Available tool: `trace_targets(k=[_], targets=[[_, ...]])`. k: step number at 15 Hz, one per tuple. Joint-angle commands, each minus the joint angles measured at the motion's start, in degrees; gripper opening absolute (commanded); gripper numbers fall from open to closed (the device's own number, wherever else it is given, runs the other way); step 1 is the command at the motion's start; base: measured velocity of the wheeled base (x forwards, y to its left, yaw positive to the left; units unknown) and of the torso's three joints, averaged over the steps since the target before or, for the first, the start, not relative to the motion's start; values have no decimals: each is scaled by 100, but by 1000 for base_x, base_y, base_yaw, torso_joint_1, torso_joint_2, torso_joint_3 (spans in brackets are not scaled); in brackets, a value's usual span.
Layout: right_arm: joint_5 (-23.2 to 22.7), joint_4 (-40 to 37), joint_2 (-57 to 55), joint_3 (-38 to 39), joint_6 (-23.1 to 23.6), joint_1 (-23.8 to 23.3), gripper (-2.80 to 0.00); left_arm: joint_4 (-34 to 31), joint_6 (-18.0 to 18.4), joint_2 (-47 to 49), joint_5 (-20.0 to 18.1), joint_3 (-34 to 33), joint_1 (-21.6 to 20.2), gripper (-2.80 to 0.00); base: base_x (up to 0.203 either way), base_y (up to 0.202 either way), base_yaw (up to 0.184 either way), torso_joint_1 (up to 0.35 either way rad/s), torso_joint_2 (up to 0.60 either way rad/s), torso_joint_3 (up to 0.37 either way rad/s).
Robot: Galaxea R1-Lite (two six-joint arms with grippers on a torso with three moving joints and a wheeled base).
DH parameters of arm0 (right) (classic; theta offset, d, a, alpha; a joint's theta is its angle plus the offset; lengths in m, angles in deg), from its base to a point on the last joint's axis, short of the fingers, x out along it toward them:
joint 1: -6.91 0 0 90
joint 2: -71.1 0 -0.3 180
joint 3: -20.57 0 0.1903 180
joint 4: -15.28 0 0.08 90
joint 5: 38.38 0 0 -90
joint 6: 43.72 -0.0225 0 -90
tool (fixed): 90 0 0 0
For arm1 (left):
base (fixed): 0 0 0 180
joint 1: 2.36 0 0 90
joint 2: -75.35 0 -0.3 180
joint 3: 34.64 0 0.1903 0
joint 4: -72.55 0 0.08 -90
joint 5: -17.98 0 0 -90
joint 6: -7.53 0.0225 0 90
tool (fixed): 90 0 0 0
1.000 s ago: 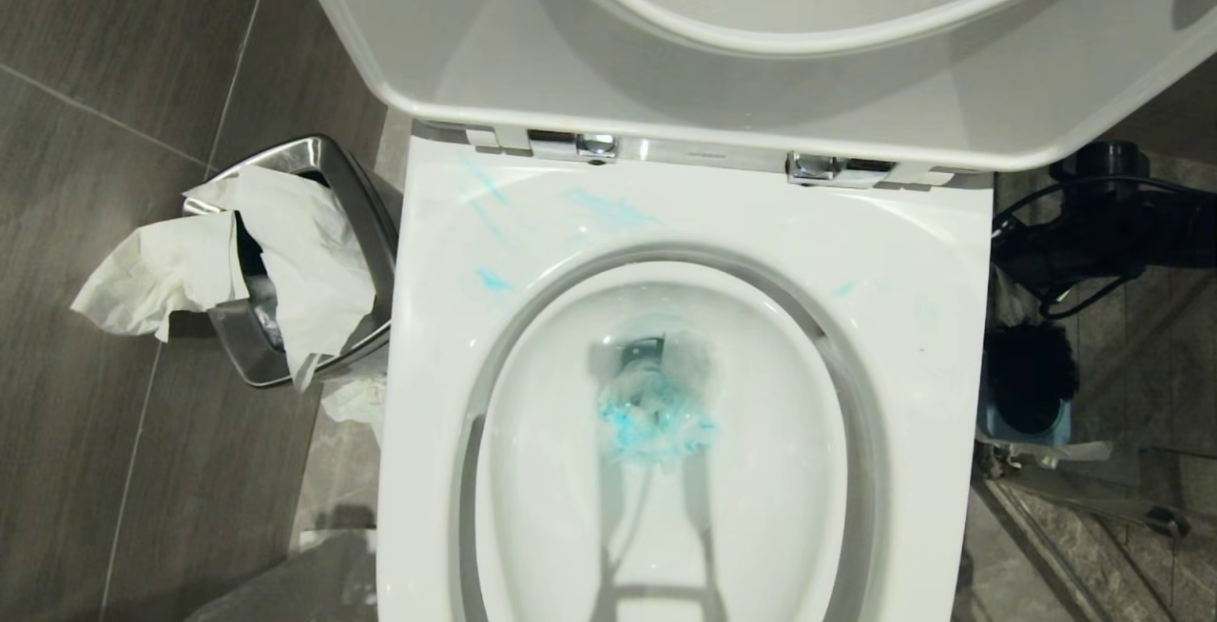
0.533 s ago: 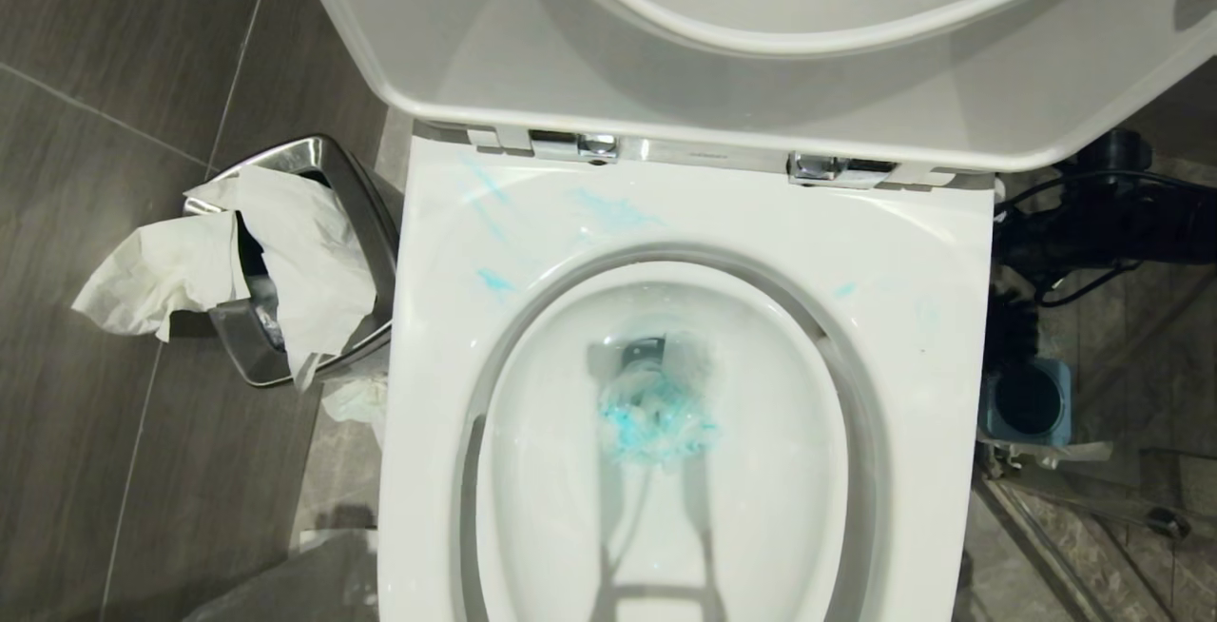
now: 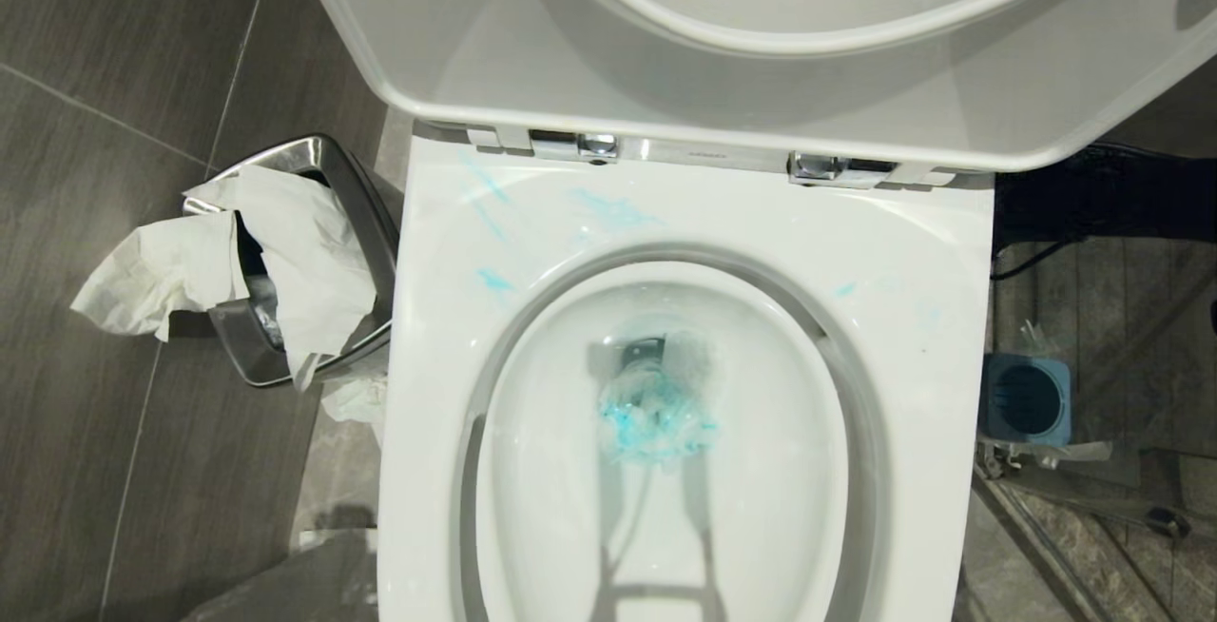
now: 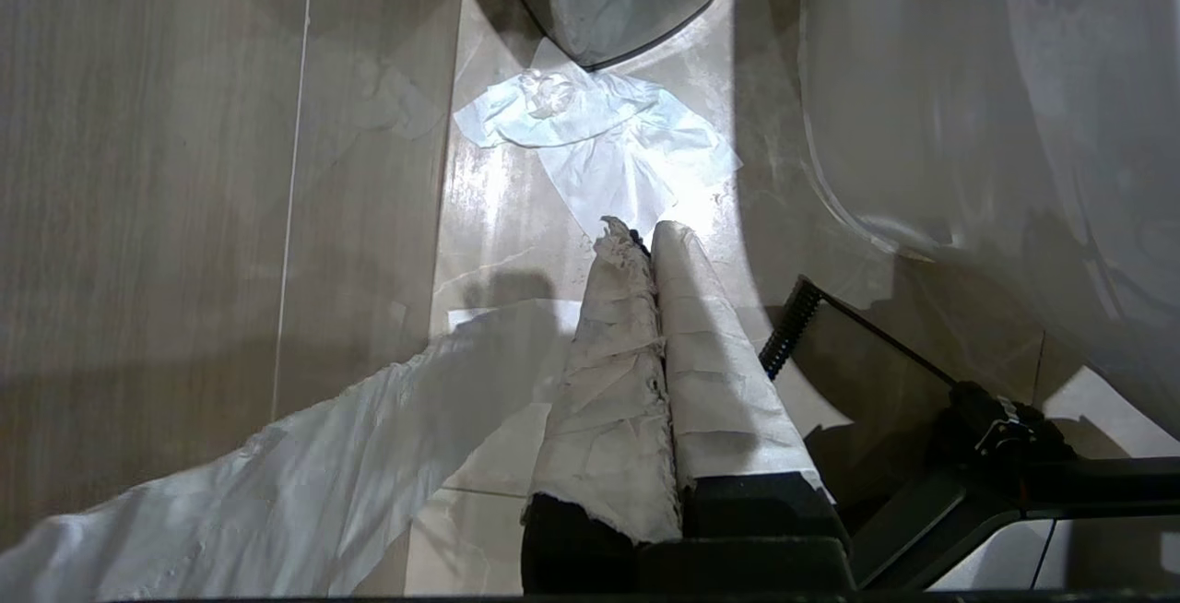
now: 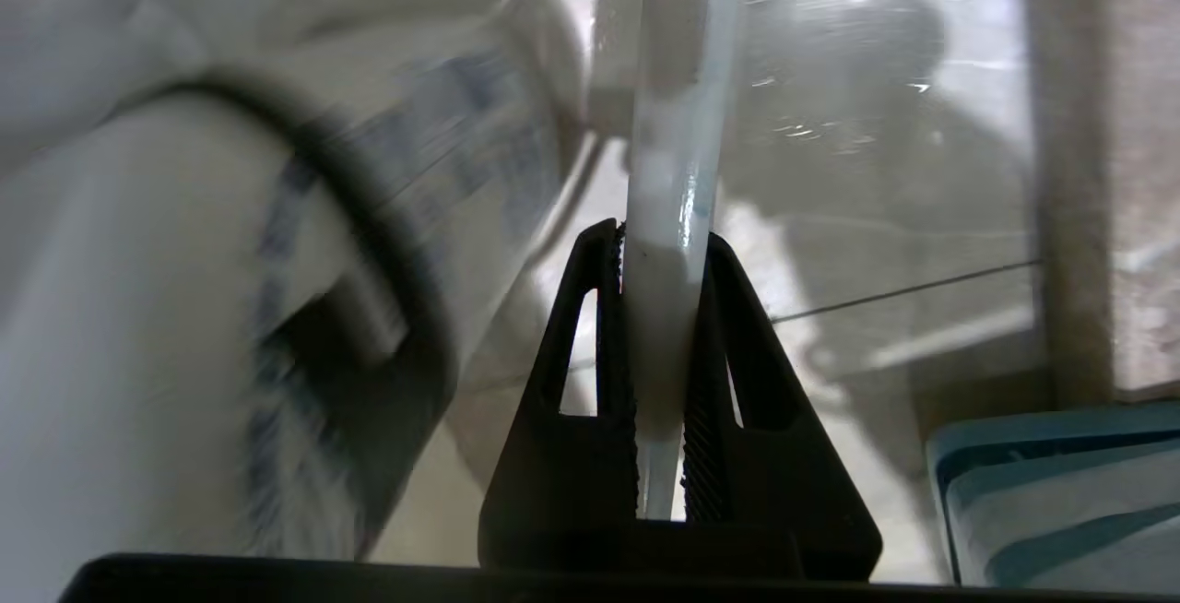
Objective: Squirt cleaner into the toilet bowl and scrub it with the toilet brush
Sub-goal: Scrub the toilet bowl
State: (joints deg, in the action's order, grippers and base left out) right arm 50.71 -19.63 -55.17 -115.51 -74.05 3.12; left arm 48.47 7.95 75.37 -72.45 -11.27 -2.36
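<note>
The white toilet bowl [image 3: 903, 270] fills the head view, its seat and lid raised. Turquoise cleaner [image 3: 656, 417] clouds the water around the drain, and thin blue smears [image 3: 608, 208] mark the back of the rim. In the right wrist view my right gripper [image 5: 662, 239] is shut on the slim white handle of the toilet brush [image 5: 678, 124], to the right of the bowl; the bristle head is out of view. The right arm [image 3: 1093, 194] shows as a dark blur by the right hinge. My left gripper [image 4: 645, 227] is shut, with paper-wrapped fingers and nothing held, low over the floor.
The square grey-and-blue brush holder [image 3: 1027, 398] stands empty on the floor right of the bowl. A steel waste bin [image 3: 357, 213] overflowing with white paper sits to the left. A crumpled tissue [image 4: 599, 137] lies on the floor ahead of the left gripper.
The black bristle head has come up out of the holder and left the head view. The right arm has shifted back toward the hinge. The left arm has not moved.
</note>
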Motion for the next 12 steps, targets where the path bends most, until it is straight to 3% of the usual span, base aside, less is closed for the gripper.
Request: trace_targets(k=[1,4,12], targets=[[23,-50,320,222,273,108,-280,0,1,-2,0,0,0,-280,0,0,0,0,0,0],[95,-59,849,858,772,108,-280,0,1,-2,0,0,0,-280,0,0,0,0,0,0],[219,-61,2618,3000,925,-141,-280,0,1,-2,0,0,0,-280,0,0,0,0,0,0]])
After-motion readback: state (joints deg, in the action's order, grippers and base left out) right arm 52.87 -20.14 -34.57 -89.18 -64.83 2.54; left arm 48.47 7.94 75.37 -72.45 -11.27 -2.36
